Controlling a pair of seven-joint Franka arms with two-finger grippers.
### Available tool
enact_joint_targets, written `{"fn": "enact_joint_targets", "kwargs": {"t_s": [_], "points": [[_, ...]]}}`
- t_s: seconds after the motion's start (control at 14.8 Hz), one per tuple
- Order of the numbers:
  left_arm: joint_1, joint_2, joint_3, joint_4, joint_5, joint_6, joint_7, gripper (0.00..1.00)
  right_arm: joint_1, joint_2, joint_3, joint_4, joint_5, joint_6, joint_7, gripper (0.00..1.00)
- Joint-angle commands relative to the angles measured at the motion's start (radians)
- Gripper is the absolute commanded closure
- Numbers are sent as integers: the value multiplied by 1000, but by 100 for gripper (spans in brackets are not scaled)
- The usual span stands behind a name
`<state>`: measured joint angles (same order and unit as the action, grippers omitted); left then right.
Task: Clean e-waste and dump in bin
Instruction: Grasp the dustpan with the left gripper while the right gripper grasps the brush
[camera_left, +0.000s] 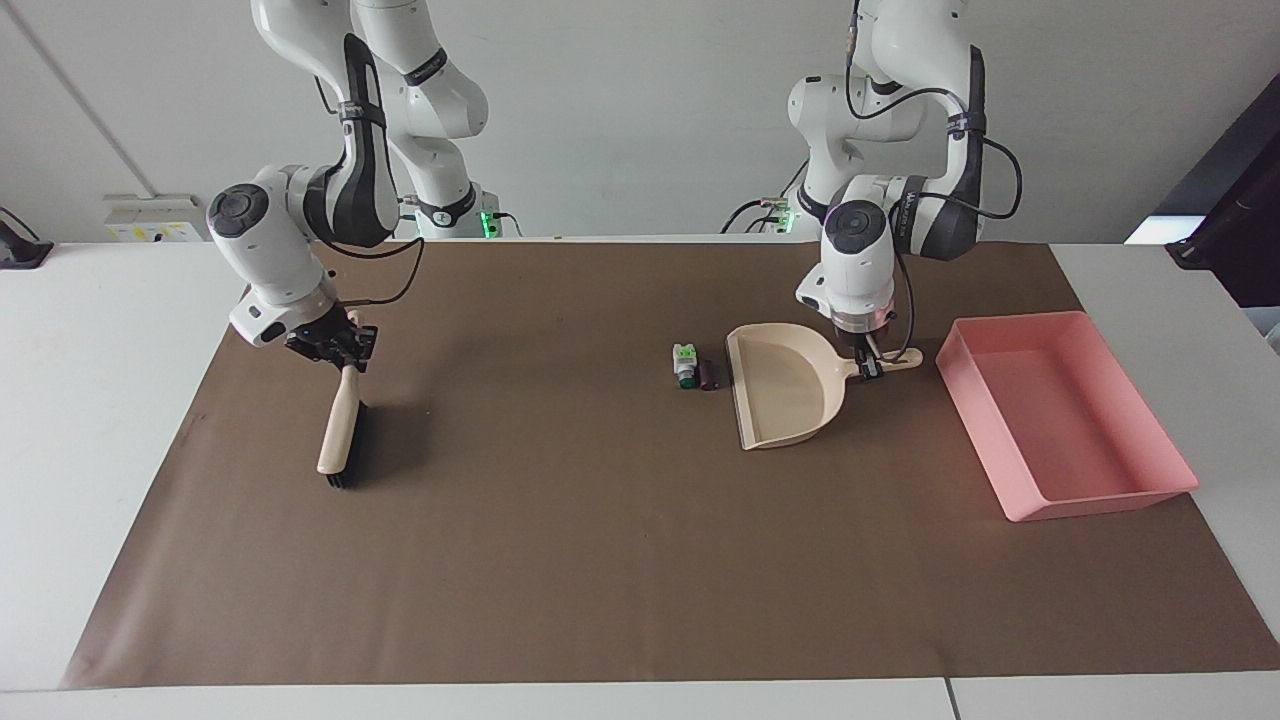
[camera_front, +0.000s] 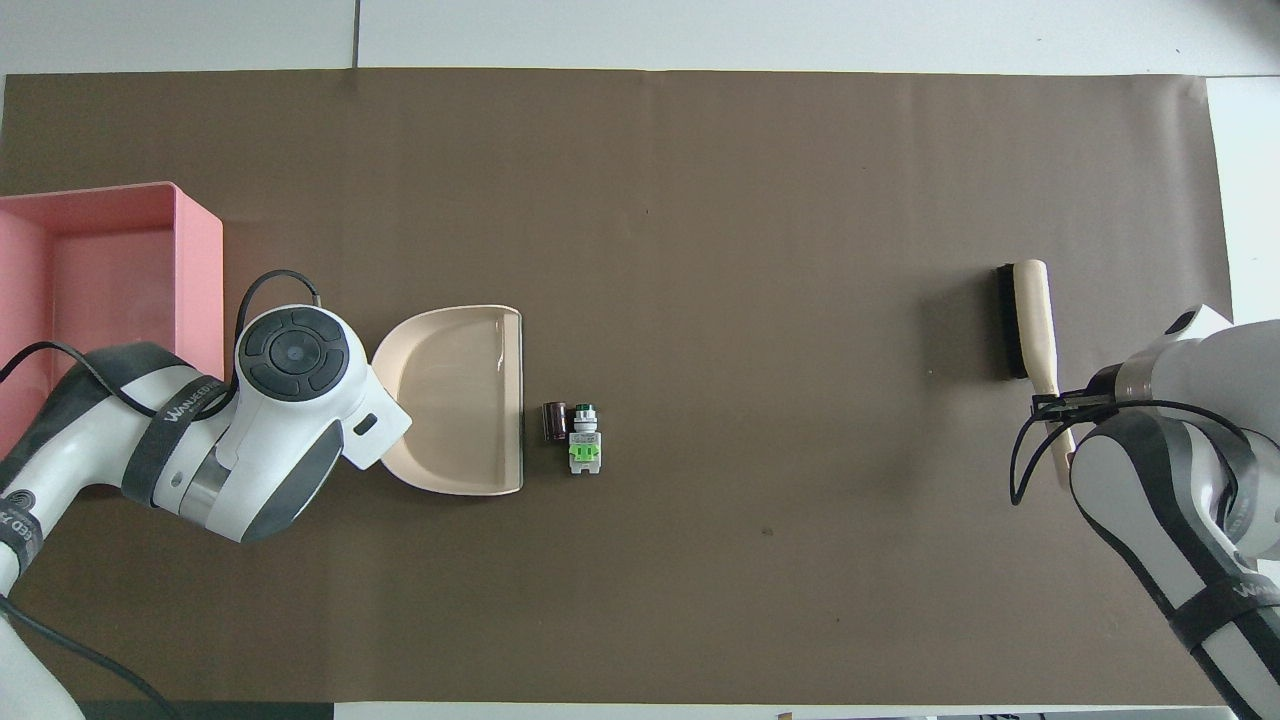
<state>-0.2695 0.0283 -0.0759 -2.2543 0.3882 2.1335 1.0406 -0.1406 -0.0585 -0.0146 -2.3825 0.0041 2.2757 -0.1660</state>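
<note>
The e-waste is two small pieces lying side by side on the brown mat: a white-and-green component and a dark stubby cylinder. Right beside them is the open mouth of a beige dustpan. My left gripper is shut on the dustpan's handle; in the overhead view the hand hides the handle. The pink bin sits at the left arm's end of the table. My right gripper is shut on the handle of a beige brush.
The brown mat covers most of the white table. The brush's black bristles rest on the mat at the right arm's end. Bare mat stretches between the brush and the e-waste.
</note>
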Motion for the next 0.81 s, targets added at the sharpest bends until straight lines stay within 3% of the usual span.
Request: {"fn": "enact_joint_targets", "kwargs": {"t_s": [0.0,0.2,0.47,0.74], "points": [[-2,-27,11,24,20,-39,-11,100,-2,-7,7,32,20,-54,-6,100],[-10,-27,11,125,21,-231,-8,100,18,-15,16,84,19,-143,22,100],[-43,-30,10,121,104,-245,-11,100,157,-55,21,174,17,-310,168,100],[-73,-39,10,98,143,-227,-19,100,402,-81,21,172,17,-366,501,100]]}}
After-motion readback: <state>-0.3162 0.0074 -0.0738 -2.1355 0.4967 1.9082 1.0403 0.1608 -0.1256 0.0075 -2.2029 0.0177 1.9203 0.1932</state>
